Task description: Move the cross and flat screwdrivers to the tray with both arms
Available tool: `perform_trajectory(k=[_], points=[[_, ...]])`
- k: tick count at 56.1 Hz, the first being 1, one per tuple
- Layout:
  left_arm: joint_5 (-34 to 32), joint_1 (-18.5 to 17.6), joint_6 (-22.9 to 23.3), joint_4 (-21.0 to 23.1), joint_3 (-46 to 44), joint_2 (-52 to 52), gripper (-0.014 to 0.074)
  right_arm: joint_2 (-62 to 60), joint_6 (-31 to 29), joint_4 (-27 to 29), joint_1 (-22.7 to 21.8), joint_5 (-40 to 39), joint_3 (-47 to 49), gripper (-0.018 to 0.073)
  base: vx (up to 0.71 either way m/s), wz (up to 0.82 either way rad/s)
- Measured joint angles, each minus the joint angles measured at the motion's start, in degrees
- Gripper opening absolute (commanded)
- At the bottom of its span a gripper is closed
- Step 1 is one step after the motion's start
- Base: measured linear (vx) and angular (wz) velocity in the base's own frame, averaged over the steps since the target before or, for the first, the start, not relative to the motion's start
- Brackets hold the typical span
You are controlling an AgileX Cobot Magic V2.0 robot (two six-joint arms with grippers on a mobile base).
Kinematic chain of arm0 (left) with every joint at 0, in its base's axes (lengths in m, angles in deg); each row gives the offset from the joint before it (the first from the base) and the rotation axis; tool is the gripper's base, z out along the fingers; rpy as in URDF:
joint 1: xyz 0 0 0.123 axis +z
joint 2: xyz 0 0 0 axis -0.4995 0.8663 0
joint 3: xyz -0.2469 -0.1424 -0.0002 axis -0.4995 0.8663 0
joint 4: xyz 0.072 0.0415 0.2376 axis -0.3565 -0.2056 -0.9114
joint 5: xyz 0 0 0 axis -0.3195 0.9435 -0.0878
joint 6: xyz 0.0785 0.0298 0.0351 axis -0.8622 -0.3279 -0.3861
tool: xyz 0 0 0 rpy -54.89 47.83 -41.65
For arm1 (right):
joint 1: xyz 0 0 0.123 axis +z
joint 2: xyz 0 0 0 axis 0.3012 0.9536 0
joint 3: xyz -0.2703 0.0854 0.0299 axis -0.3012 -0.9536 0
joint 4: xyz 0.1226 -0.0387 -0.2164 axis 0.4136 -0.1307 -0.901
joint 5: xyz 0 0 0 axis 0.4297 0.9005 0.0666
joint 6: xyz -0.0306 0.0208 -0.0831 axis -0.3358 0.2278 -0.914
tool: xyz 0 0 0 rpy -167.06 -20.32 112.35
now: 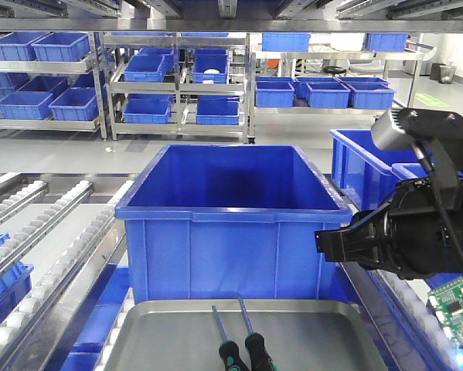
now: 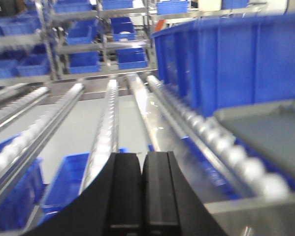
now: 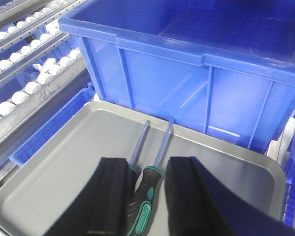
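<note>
Nearest the right wrist lens: right gripper [image 3: 146, 196], black fingers [image 3: 110, 196] partly open, well away from two screwdriver handles, gripping nothing. Well beyond the fingers: both screwdrivers [image 3: 149, 167] lying flat on the grey tray [image 3: 58, 167], side by side, handles touching or nearly so, steel shafts pointing toward the large blue bin [image 3: 196, 73]. Right-hand shaft ending in a widened flat tip close to the tray's far rim; left-hand tip too small to read, presumably the cross type.

Front view: same pair near the tray's front edge, handles cut off by the frame; right arm hanging at the right, above and beside the tray, in front of a second blue bin [image 1: 362, 158].

Left wrist view: left gripper [image 2: 142, 196] with black fingers pressed together, nothing between them, aimed along the roller conveyor [image 2: 108, 123] to the left of the tray; picture blurred.

Step in hand, as a judgement: transfer apparently complete, both tools already resting in the tray, right jaws partly open, still, well clear of the handles. Next move: none for the right gripper, already clear of the handles.
</note>
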Motion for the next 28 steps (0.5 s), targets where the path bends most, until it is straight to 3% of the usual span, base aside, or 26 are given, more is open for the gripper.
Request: perform_trajectory(k=[11,28], points=[[2.7,1.99,9.1,-3.21,2.88,-7.81,-0.0004,0.0,0.0,0.05,0.0,0.07,0.0,0.0242,0.0,0.0],[3.67,2.58,10.29,-3.39,2.88,-7.87,-0.0004,0.0,0.0,0.0,0.0,0.14,0.0,0.0242,0.0,0.0]])
